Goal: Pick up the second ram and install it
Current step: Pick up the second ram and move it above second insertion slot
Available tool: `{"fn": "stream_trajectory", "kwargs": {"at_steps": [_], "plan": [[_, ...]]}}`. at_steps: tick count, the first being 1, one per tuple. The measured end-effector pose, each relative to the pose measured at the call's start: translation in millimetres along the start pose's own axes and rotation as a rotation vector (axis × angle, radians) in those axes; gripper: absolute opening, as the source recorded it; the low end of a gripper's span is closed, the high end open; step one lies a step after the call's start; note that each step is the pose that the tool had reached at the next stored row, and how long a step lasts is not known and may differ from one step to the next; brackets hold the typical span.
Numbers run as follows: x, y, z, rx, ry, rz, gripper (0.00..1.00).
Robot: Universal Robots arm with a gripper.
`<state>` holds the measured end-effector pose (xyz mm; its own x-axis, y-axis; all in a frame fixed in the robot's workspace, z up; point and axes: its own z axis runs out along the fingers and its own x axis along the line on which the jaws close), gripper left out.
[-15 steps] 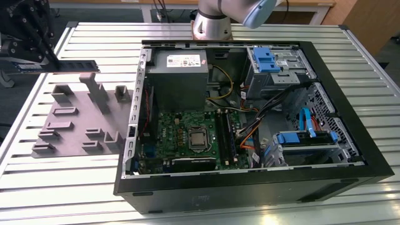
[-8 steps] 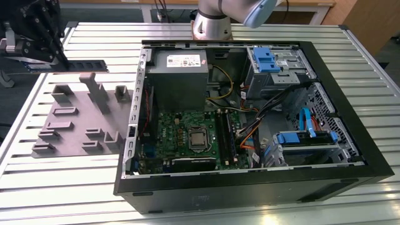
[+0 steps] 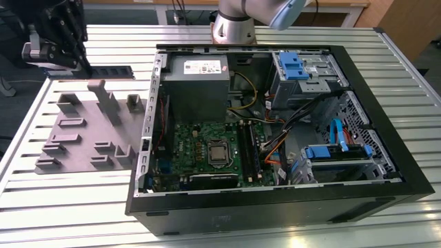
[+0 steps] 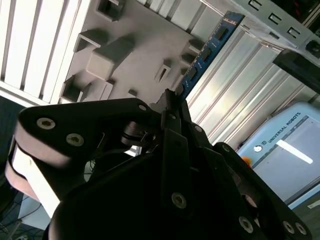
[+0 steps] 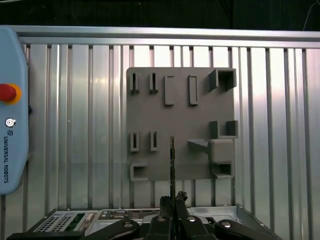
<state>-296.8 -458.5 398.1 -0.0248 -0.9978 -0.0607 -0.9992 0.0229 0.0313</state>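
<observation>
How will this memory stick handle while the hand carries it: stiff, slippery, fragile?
Probably stiff: the memory stick juts straight from the hand without sagging. Likely light, being a thin board. Held near its middle, it may pivot or slip if bumped.

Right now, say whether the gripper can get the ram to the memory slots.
Probably yes: the gripper holds the second ram, the case is open, the memory slots uncovered; cables run close beside.
</observation>
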Motion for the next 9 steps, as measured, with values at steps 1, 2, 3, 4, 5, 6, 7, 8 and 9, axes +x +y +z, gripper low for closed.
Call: {"fn": "stream_trajectory", "kwargs": {"at_steps": [1, 2, 3, 4, 5, 6, 7, 8, 9], "plan": [[-0.1, -2.8, -0.1, 0.0000, 0.0000, 0.000, 0.14], [-0.1, -5.6, -0.2, -0.0001, 0.0000, 0.000, 0.14], [-0.2, -8.6, -0.3, -0.0001, 0.0001, 0.000, 0.14], [-0.3, -11.3, -0.3, 0.0000, 0.0000, 0.000, 0.14], [-0.4, -14.0, -0.4, -0.0001, 0.0001, 0.000, 0.14], [-0.4, -16.5, -0.5, 0.0000, 0.0000, 0.000, 0.14], [-0.5, -18.8, -0.5, 0.0000, 0.0000, 0.000, 0.14], [-0.5, -20.9, -0.6, 0.0000, 0.0000, 0.000, 0.14], [-0.6, -23.0, -0.6, 0.0000, 0.0000, 0.000, 0.14]]}}
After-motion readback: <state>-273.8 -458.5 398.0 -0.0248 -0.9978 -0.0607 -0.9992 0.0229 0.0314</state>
